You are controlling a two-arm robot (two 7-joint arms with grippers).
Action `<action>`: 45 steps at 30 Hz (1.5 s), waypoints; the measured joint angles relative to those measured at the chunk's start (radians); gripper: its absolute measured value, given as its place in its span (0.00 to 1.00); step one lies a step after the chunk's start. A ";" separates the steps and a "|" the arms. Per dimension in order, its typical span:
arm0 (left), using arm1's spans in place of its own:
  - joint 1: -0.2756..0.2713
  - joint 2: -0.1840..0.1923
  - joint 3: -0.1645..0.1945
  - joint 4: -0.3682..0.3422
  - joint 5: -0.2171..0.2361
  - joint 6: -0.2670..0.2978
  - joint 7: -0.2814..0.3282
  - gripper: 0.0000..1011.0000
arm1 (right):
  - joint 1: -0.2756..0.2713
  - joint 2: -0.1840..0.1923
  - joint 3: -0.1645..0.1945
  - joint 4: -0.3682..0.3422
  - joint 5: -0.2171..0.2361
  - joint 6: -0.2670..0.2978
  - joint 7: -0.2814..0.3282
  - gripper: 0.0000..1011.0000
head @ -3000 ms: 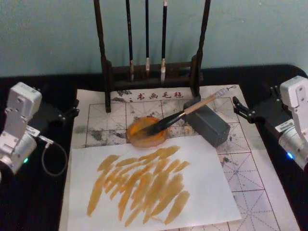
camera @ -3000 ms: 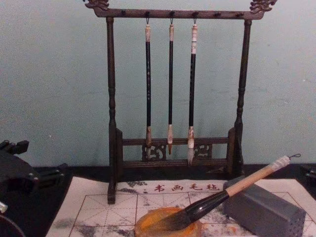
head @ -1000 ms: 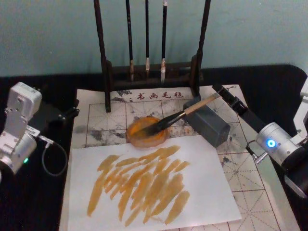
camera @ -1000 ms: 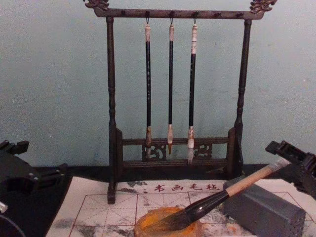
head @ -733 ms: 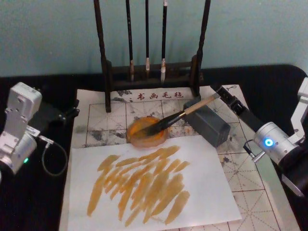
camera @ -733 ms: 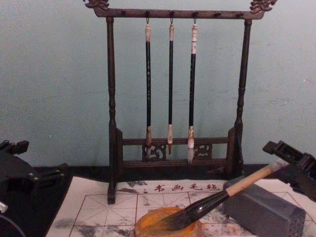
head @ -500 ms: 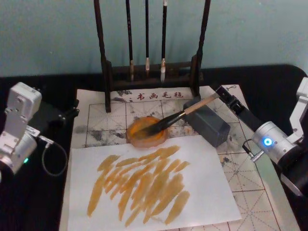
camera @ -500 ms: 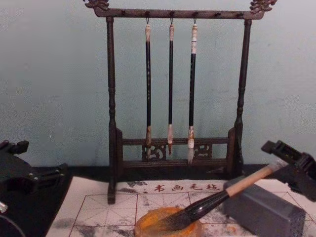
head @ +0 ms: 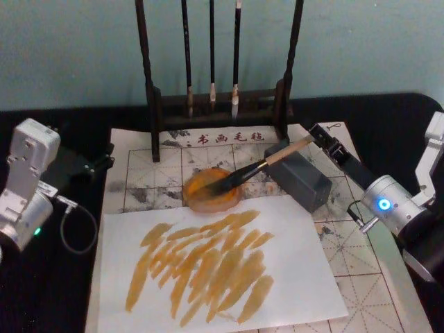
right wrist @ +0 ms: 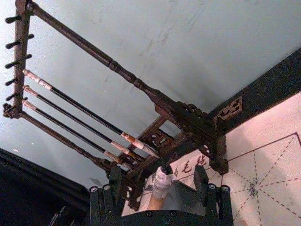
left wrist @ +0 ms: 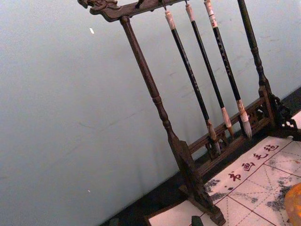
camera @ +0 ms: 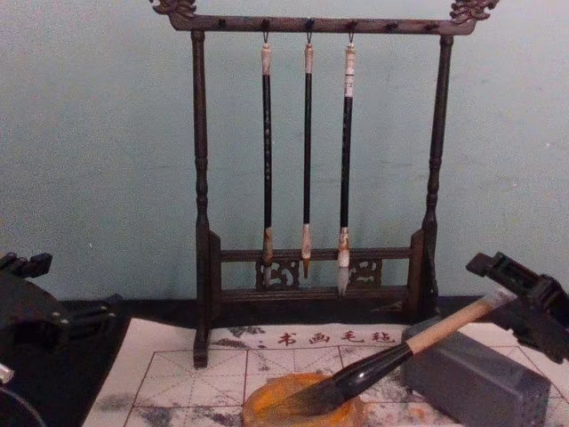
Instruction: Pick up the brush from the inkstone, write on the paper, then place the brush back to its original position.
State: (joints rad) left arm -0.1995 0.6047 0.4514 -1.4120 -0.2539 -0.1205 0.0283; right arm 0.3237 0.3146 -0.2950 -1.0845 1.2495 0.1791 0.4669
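Note:
The brush [head: 267, 161] lies slanted, its pale handle across a grey block [head: 305, 184] and its dark bristles in the round, orange-stained inkstone [head: 201, 200]. My right gripper [head: 319, 137] has reached in from the right. It stands open around the brush's whitish end cap [right wrist: 162, 181], one finger on each side and apart from it. From the chest, the right gripper [camera: 500, 286] sits at the brush's [camera: 391, 360] raised end. The red-grid paper [head: 142, 177] lies under everything. My left gripper [head: 103, 158] is parked open at the left edge.
A dark wooden rack [head: 218, 104] with three thin hanging brushes stands just behind the inkstone. A plain white sheet [head: 298, 263] covered in orange strokes lies on the grid paper in front. Black tablecloth borders both sides.
My right arm swung in from the right side to the brush's end, then crept slightly closer over the last second. Brush and left arm have stayed put.

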 joint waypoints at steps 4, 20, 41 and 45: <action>0.000 0.000 0.000 0.000 0.000 0.000 0.000 0.99 | 0.002 0.004 -0.006 0.002 0.013 -0.003 0.002 0.99; 0.000 0.000 0.000 0.000 0.000 0.000 0.000 0.99 | 0.002 0.003 -0.004 0.002 0.011 -0.003 0.002 0.99; 0.000 0.000 0.000 0.000 0.000 0.000 0.000 0.99 | 0.001 0.002 -0.003 0.001 0.008 -0.002 0.001 0.99; 0.000 0.000 0.000 0.000 0.000 0.000 0.000 0.99 | 0.001 0.002 -0.003 0.001 0.007 -0.002 0.001 0.91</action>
State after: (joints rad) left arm -0.1996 0.6047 0.4514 -1.4120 -0.2539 -0.1205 0.0283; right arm 0.3252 0.3170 -0.2983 -1.0839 1.2569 0.1775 0.4677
